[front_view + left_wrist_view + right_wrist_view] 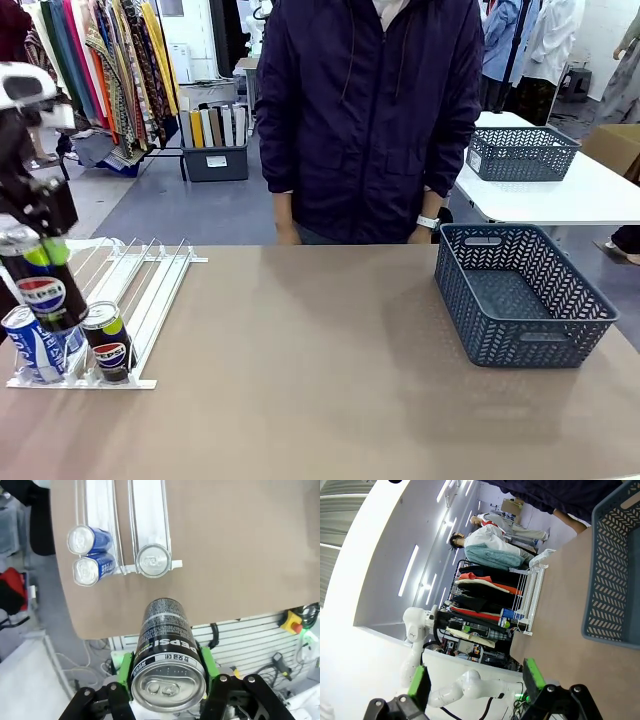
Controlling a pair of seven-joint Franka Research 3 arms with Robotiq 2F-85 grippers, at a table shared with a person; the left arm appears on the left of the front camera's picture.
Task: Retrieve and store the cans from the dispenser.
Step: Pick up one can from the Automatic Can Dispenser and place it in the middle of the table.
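Your left fingers (pixel 209 665) grip the black can (pixel 167 635) near upright; the basket (pixel 500 335) sits well apart across the counter (pixel 320 390), rightward.

I count two blue cans (pixel 92 569), two black cans (pixel 165 630) I think, one seen mostly top-down, one dispenser (pixel 150 295), two grey baskets (pixel 520 300), one person (pixel 370 120) at the table

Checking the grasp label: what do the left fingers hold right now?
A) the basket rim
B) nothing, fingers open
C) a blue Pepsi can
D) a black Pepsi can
D: in the left wrist view the green-padded left fingers press on both sides of a black Pepsi can, silver top toward the camera.
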